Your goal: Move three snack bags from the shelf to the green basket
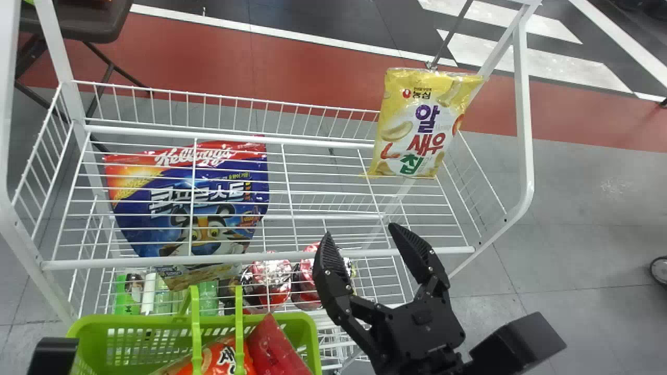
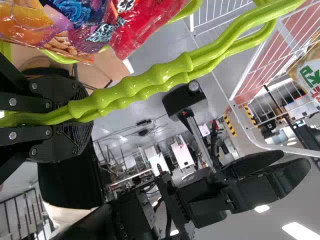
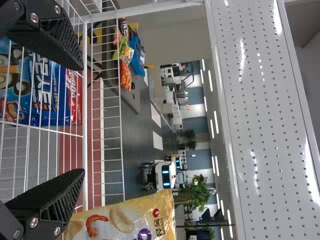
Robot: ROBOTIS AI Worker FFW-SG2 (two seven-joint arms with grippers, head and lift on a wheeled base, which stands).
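Head view: room separates right end effector (image 1: 360, 232) from yellow bag's (image 1: 417, 130) edge.

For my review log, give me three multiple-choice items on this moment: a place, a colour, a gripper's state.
1. Where is the plain red bag?
A) on the floor
B) in the green basket
C) on the hook

2. In the head view, what is the main colour of the snack bag at the right of the shelf?
A) black
B) purple
C) yellow

3. The right gripper is:
A) open and empty
B) clamped on a bag
C) clamped on a handle

Key:
1 B: it pokes above the rim.
2 C: yellow covers its front.
3 A: its fingers stand apart, holding nothing.
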